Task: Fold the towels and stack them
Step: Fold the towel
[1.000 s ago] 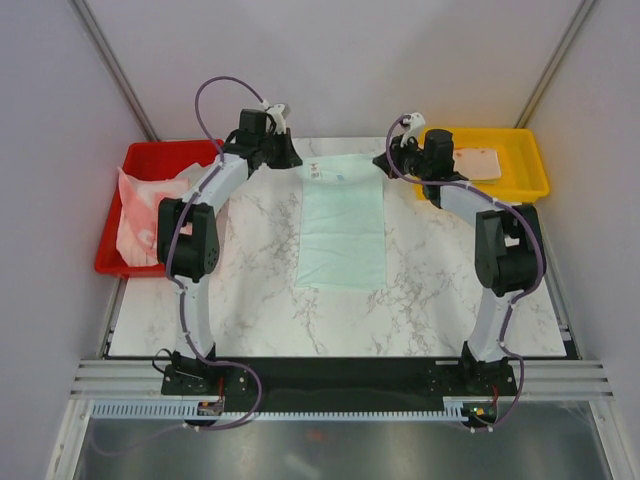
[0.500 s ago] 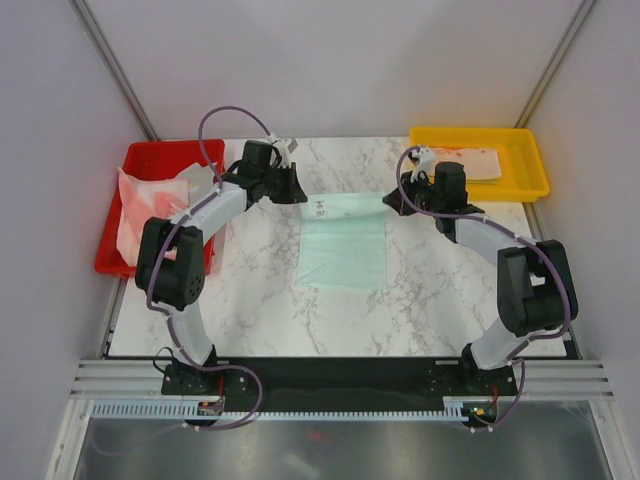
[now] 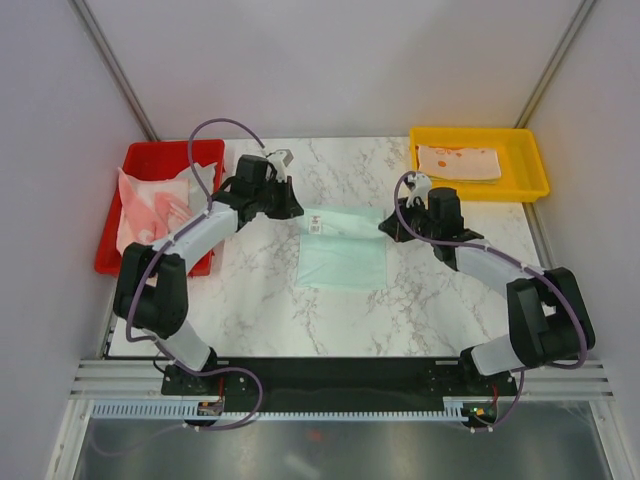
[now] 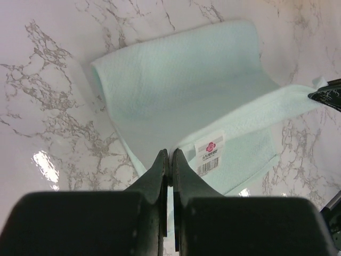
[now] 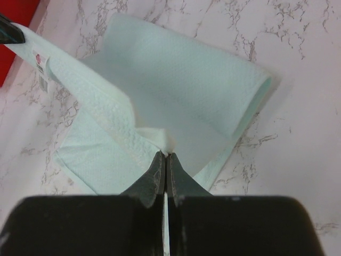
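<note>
Marble table (image 3: 250, 310), plain white walls. Far left, red tray (image 3: 108, 262) holds a crumpled pink towel (image 3: 145, 205). Your left gripper (image 3: 298, 211) is pinched tight on the far-left corner of the mint towel (image 3: 345, 262), beside the label (image 4: 209, 153). That towel sits mid-table, far edge lifted and curling toward you. Right gripper (image 3: 384, 228) is clamped on the far-right corner. Yellow tray (image 3: 536, 176) holds a folded peach towel (image 3: 460, 162). Looks like the first fold, about halfway. Next: carry both corners level onto the near edge, then let go.
</note>
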`<state>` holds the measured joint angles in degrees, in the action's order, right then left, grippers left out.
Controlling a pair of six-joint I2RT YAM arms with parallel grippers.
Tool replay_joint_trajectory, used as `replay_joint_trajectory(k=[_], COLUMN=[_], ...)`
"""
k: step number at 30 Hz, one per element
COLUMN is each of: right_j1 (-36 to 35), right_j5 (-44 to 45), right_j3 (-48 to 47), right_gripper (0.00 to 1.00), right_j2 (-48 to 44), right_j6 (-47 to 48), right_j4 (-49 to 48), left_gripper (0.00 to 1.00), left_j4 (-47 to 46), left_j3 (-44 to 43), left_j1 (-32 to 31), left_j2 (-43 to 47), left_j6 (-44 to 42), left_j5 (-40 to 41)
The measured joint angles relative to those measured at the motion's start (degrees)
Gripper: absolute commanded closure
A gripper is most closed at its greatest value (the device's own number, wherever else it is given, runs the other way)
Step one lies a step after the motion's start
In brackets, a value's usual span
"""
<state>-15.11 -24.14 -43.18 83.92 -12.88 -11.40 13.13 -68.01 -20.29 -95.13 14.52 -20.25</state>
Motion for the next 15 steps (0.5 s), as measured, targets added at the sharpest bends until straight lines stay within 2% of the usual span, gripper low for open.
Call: replay_joint_trajectory(k=[7,15], right_j1=[-0.28,-1.81], right_j5=[3.28,4.87], right_j3=[0.87,5.25], right_gripper=[1.0,1.0], right_j2=[-4.9,-8.26], right_j6=[-0.66,-2.05], right_j4=[1.86,2.89], left_gripper=[0.98,0.98], left_j4=[-0.09,0.39], left_j3=[1.4,7.85], left_j1=[-1.38,-4.22], left_j2=[4.42,6.05], left_j6=[0.0,0.02], left_j5=[1.14,3.13])
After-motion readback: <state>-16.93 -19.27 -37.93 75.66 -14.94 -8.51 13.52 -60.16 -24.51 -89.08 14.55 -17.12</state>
